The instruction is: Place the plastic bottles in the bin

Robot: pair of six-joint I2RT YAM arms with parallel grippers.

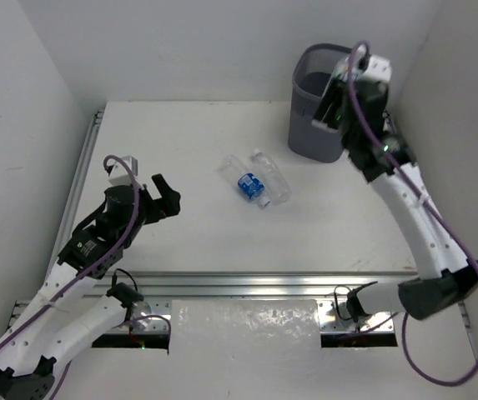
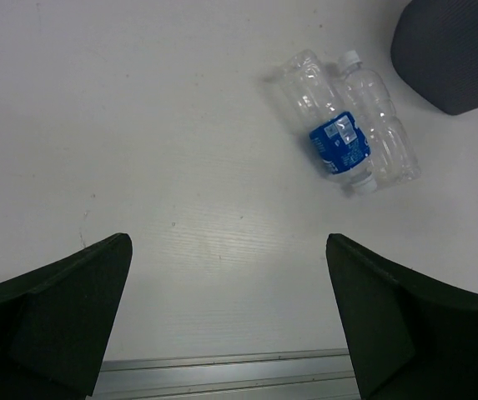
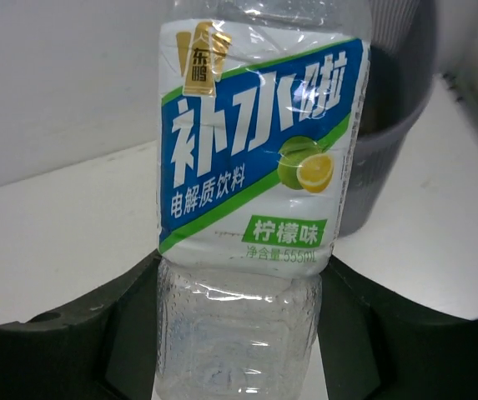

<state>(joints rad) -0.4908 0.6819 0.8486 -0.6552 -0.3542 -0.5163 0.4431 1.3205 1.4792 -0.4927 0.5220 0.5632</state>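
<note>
Right wrist view: lemon-label bottle (image 3: 247,167), clear, standing upright at frame centre, clamped between the two fingers of the right hand (image 3: 239,333), whose jaws are part closed on its lower body. The white, blue and green label reads 东鹏 in a gold badge, then 补水啦, 电解质饮料 and 柠檬味 beside a picture of a cut lemon and lime; the small line below is too faint to read. The bin (image 3: 389,125) shows behind it at upper right.

Top view: right hand (image 1: 339,104) over the rim of the one bin (image 1: 309,125), upper right. Two more bottles lie touching side by side at the centre of the table (image 1: 222,242): blue-label bottle (image 1: 249,183) and plain clear bottle (image 1: 270,177), label text unreadable. Left hand (image 1: 159,200), centre left, fully open and empty, well apart from them
</note>
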